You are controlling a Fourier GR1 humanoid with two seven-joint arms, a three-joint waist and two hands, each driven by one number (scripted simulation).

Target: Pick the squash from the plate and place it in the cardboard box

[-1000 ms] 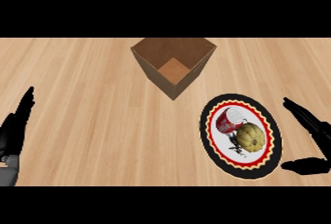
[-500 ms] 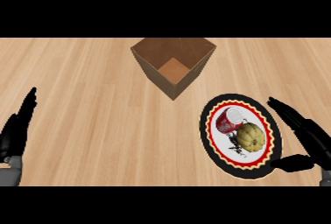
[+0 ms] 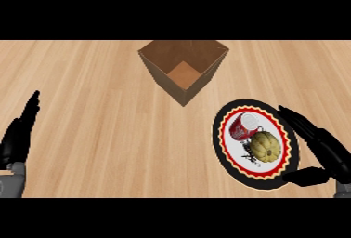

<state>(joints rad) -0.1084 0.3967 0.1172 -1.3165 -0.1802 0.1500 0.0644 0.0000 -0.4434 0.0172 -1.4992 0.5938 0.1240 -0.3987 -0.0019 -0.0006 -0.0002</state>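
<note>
Light wooden counter (image 3: 103,116), straight plank grain running away from us, even soft light

Single head view: we look steeply down on the wooden counter (image 3: 103,116), cardboard box (image 3: 182,67) top centre, plate (image 3: 230,153) lower right.

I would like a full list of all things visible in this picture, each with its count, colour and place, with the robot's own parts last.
cardboard box: one, brown, open, top centre of the counter.
plate: one, white with red scalloped ring and black rim, lower right.
squash: one, yellow-green, on the plate.
can: one, red and white, lying on the plate beside the squash.
counter: one, light wood.
left hand: one, black, open, resting at left edge.
right hand: one, black, open, over the plate's right rim.
</note>
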